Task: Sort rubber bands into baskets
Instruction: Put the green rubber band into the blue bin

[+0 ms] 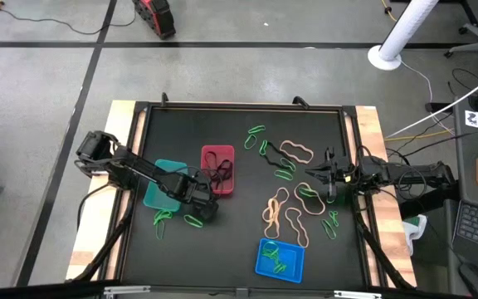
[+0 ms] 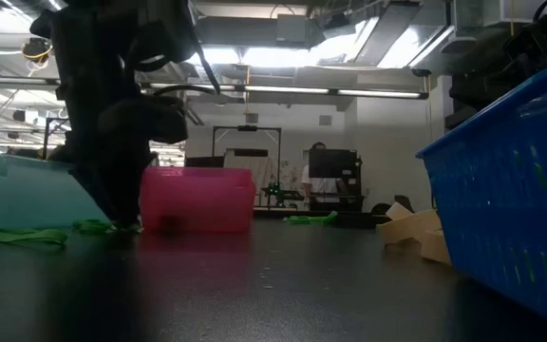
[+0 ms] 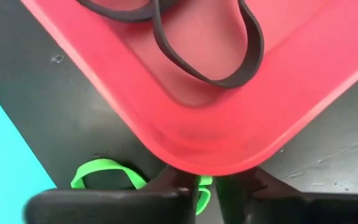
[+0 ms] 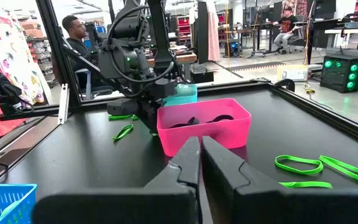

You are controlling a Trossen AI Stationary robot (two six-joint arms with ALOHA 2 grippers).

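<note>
While my left gripper (image 1: pixel 199 209) sits low on the black table (image 1: pixel 239 241), a thin bright green rubber band (image 3: pixel 104 173) lies right at its tips, just past the corner of the small red plastic basket (image 1: pixel 218 156). My fingers are a little apart around one end of the band, not squeezing yet. My left arm reaches over the teal basket (image 1: pixel 158 198). My right gripper (image 1: pixel 326 176) waits pinched closed and empty, well apart.

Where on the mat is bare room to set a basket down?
Free: the strip between the red basket and the blue basket, and the far-left corner beyond the teal basket. Crowded: loose rubber bands by the right claw.
</note>
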